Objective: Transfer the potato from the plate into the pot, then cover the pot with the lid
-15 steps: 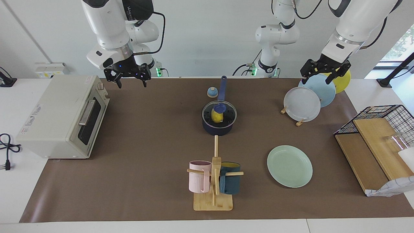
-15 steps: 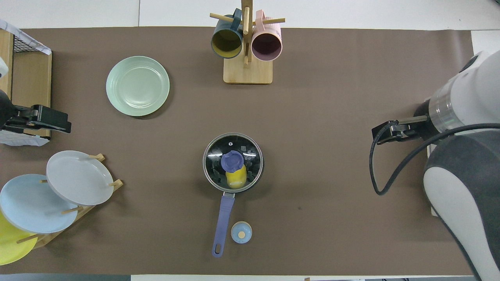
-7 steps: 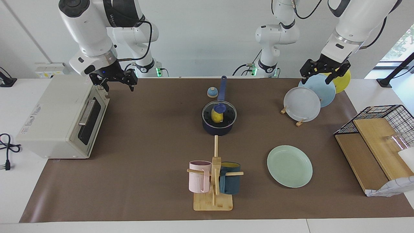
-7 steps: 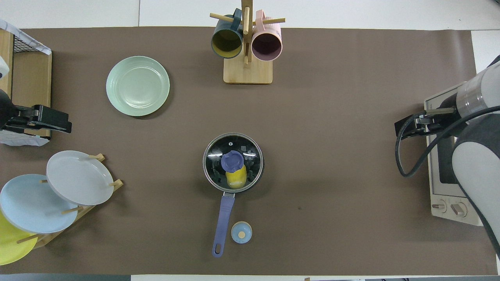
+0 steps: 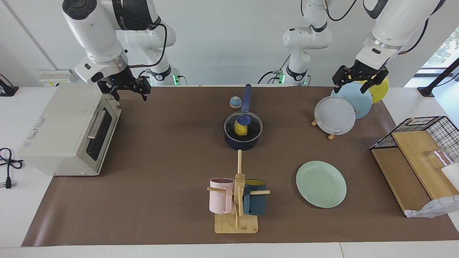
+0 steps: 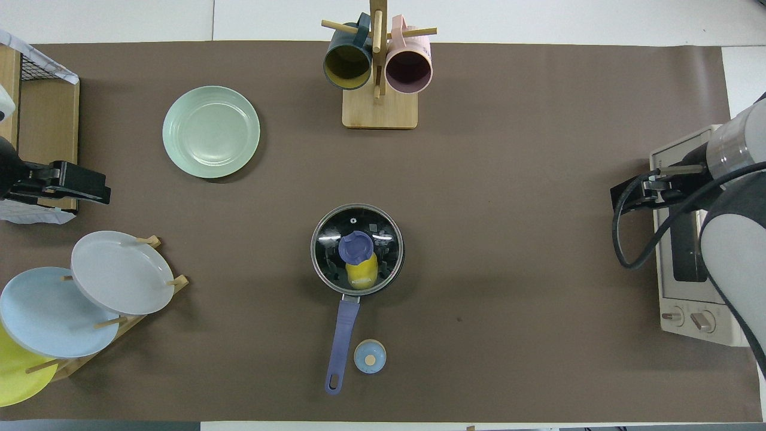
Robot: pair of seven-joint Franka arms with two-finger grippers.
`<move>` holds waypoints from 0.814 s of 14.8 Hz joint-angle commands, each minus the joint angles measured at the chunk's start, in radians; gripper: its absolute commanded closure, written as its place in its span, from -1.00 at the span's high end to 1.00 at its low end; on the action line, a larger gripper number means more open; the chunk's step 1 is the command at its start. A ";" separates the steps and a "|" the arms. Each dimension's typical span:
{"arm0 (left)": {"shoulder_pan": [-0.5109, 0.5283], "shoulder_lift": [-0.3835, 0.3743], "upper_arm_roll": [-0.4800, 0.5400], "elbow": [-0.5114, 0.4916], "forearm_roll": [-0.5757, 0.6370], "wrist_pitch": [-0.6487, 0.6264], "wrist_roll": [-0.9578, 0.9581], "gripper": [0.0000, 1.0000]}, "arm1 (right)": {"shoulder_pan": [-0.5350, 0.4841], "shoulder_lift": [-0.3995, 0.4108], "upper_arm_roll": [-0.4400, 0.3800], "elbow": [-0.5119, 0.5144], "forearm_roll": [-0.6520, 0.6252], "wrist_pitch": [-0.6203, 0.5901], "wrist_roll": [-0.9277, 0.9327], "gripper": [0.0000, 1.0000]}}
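The navy pot [image 5: 242, 144] stands mid-table with its handle [image 6: 342, 331] pointing toward the robots. The glass lid with a blue knob [image 5: 244, 118] sits on it, and it also shows in the overhead view [image 6: 355, 246]. The yellow potato [image 5: 239, 128] shows through the lid inside the pot [image 6: 362, 273]. The mint-green plate [image 5: 321, 184] lies bare, farther from the robots, toward the left arm's end [image 6: 211, 131]. My right gripper [image 5: 130, 95] is open and empty, raised over the toaster oven's corner. My left gripper [image 5: 352, 86] is open and empty, raised near the plate rack.
A toaster oven [image 5: 68, 132] stands at the right arm's end. A mug tree [image 5: 237, 200] holds a pink and a teal mug. A rack of upright plates [image 5: 335, 114] and a wire basket with wooden boards [image 5: 423, 150] stand at the left arm's end. A small bell [image 5: 235, 102] sits beside the pot handle.
My right gripper has swung away from the table's middle toward the toaster oven. The left arm, pot, lid and potato have not moved.
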 commanded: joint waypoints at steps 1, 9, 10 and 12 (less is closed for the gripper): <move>-0.003 -0.010 0.002 -0.015 -0.006 0.019 -0.012 1.00 | -0.038 -0.008 0.009 -0.003 0.004 -0.015 -0.023 1.00; -0.003 -0.010 0.003 -0.015 -0.004 0.019 -0.013 1.00 | -0.052 -0.006 0.012 -0.003 0.004 -0.023 -0.023 1.00; -0.003 -0.010 0.003 -0.015 -0.004 0.020 -0.013 1.00 | -0.052 -0.006 0.012 -0.003 0.004 -0.023 -0.023 1.00; -0.003 -0.010 0.003 -0.015 -0.004 0.027 -0.012 1.00 | -0.052 -0.006 0.013 -0.003 0.004 -0.023 -0.023 1.00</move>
